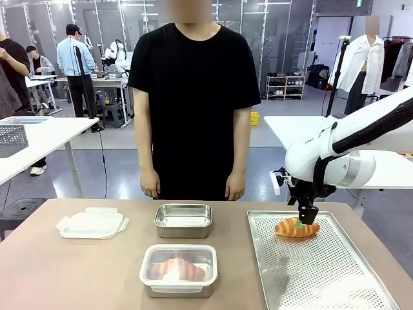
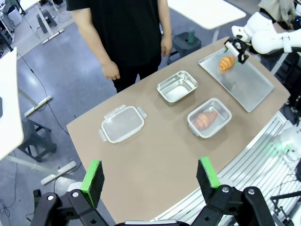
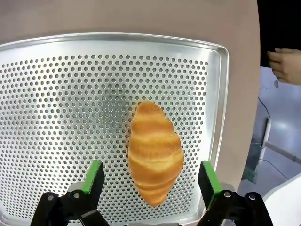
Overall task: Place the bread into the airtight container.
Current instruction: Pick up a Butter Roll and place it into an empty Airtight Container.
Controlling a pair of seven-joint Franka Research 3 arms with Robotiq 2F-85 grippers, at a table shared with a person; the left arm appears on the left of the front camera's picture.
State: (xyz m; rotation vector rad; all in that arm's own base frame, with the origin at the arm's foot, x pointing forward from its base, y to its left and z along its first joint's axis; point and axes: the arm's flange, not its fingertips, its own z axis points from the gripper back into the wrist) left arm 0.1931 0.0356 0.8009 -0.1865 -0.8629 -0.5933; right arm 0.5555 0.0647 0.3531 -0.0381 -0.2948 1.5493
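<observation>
Bread (image 2: 226,62), the one croissant yet to be packed, is not held by the left end effector (image 2: 150,181), which is poised high over the 6 o'clock edge of the bench (image 1: 77,271) with its fingers apart and nothing between them. Just inside that edge, a steel container (image 1: 179,289) is seen with another croissant (image 1: 177,268) already lying in it. A clear lid seems to be fitted on it, though this cannot be told for certain. At 12 o'clock from it an empty container (image 1: 184,231) is set, uncovered, and at 9 o'clock from that a loose lid (image 1: 91,223) is laid flat on the bench. A perforated tray (image 1: 335,278) is placed at the bench's 3 o'clock side, and the bread is found at its far, 12 o'clock end. The right end effector (image 3: 150,165) is positioned around it: its pads (image 3: 95,175) are spread to either side of the bread with gaps visible, so nothing is clamped. Beyond the 12 o'clock edge a person (image 1: 193,97) is stationed, hands (image 1: 150,186) hanging down. The task is judged about half done: the grasp, the carry to the empty container and the release are left, and perhaps the lid.
</observation>
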